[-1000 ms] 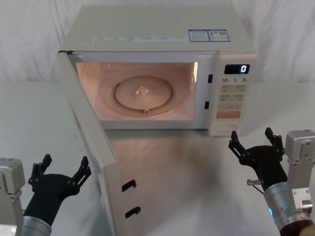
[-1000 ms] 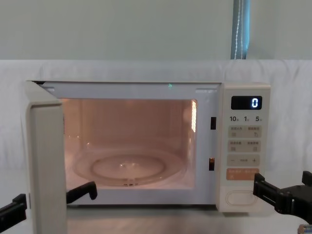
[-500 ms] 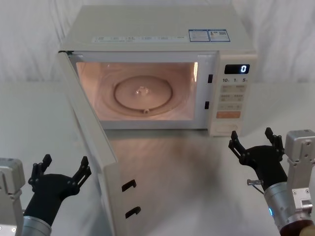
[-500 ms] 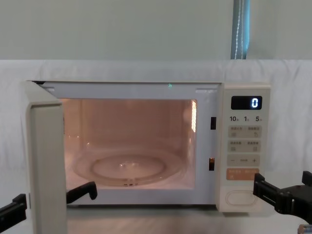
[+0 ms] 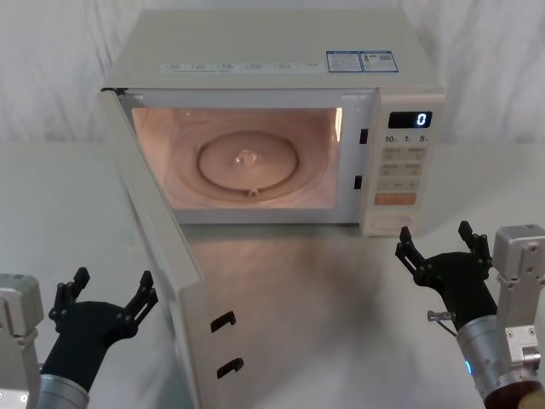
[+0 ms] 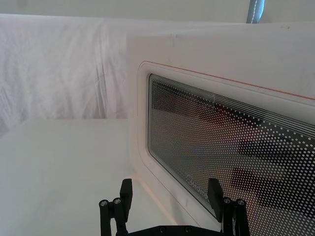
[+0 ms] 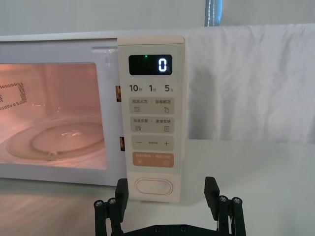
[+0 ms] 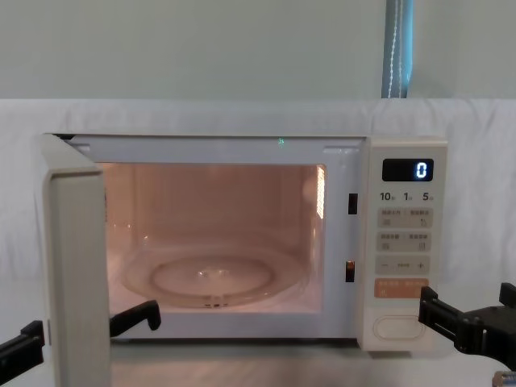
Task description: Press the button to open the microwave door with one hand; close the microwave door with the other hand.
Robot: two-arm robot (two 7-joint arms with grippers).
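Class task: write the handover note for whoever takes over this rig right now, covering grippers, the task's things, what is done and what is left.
Left gripper: open, empty, low beside the outer face of the microwave door.
Right gripper: open, empty, just in front of the button, not touching it.
Door: swung wide open, cavity lit, turntable bare.
Done: door opened.
Left: push the door shut, probably with the left gripper.
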